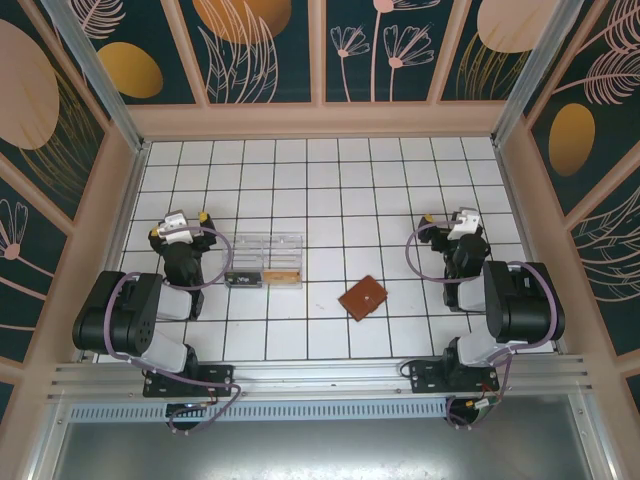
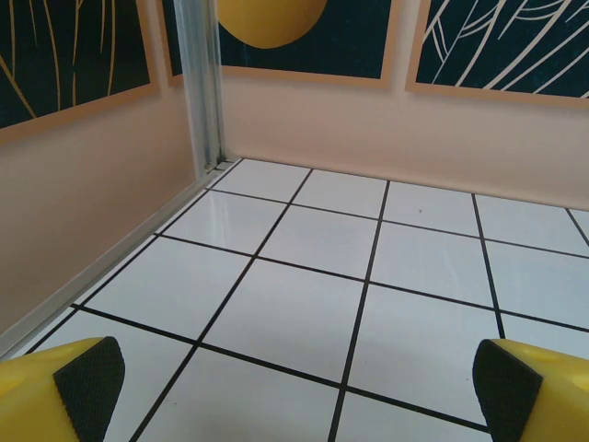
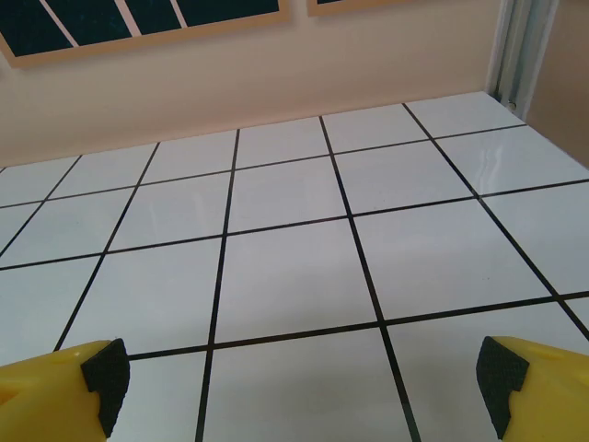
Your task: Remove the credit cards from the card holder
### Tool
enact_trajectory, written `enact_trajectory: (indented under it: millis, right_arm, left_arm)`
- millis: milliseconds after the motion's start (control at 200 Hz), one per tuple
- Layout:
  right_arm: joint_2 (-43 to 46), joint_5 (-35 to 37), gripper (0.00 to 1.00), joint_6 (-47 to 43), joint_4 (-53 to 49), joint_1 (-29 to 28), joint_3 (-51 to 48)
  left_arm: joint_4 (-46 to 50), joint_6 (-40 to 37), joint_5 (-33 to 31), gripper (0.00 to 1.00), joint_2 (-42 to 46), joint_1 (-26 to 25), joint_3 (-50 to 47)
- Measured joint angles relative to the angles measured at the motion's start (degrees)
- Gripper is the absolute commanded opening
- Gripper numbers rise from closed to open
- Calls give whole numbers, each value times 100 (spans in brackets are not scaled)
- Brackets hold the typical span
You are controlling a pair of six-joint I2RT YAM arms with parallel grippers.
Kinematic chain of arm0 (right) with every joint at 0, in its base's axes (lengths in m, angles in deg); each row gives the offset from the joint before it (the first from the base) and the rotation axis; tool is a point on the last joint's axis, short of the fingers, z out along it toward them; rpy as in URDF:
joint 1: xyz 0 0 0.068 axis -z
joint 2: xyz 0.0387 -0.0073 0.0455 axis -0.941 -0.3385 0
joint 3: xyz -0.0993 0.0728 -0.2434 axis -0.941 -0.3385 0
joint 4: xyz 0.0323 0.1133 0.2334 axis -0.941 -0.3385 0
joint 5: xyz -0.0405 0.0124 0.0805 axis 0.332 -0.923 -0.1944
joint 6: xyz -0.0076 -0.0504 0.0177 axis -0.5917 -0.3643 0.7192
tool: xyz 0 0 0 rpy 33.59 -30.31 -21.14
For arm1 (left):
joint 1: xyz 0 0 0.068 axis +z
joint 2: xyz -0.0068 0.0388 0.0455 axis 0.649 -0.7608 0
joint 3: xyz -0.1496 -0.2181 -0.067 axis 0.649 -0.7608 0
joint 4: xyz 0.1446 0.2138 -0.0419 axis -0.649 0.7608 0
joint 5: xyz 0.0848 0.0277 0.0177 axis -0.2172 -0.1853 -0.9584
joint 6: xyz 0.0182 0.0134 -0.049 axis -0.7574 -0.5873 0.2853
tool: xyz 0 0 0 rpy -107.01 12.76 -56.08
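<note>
While both arms sit folded near their bases, left gripper [image 1: 187,216] stands wide over bare tile, nothing held. Just right of it sits clear plastic box [image 1: 268,260]. Further right, card holder [image 1: 363,297] lies closed and tilted, mid-table, apart from both grippers. Far right, right gripper [image 1: 449,219] stands equally wide, empty.

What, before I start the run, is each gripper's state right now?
Left gripper: open, holding nothing.
Right gripper: open, holding nothing.
</note>
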Motion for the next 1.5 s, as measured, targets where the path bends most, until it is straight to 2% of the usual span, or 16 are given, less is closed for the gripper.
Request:
enact_trajectory:
  millis: [951,1006,1136,1201,1301,1376,1501]
  right_arm:
    - [0,42,99,4,0,-2,0]
    - [44,195,99,26,-57,-7,0]
    - [758,680,99,225,-1115,-7,260]
    - [1285,951,99,428,-1561,-7,448]
    - [2168,1399,99,1088,-2319,4,693]
    - [2618,1692,99,1799,-3121,68,1010]
    - [3069,1700,99,2763,-4426,223,1526]
  left_arm:
    - [70,0,-2,99,37,4,11]
    - [396,2,-17,99,184,4,109]
    - [2114,208,-457,99,905,4,970]
    - [2852,511,-772,99,1390,4,1423]
    - [3969,1377,-1178,99,2238,9,1961]
    - [4586,1945,-1132,99,2734,20,2238]
    - [5307,2579,-575,99,3182,26,2468]
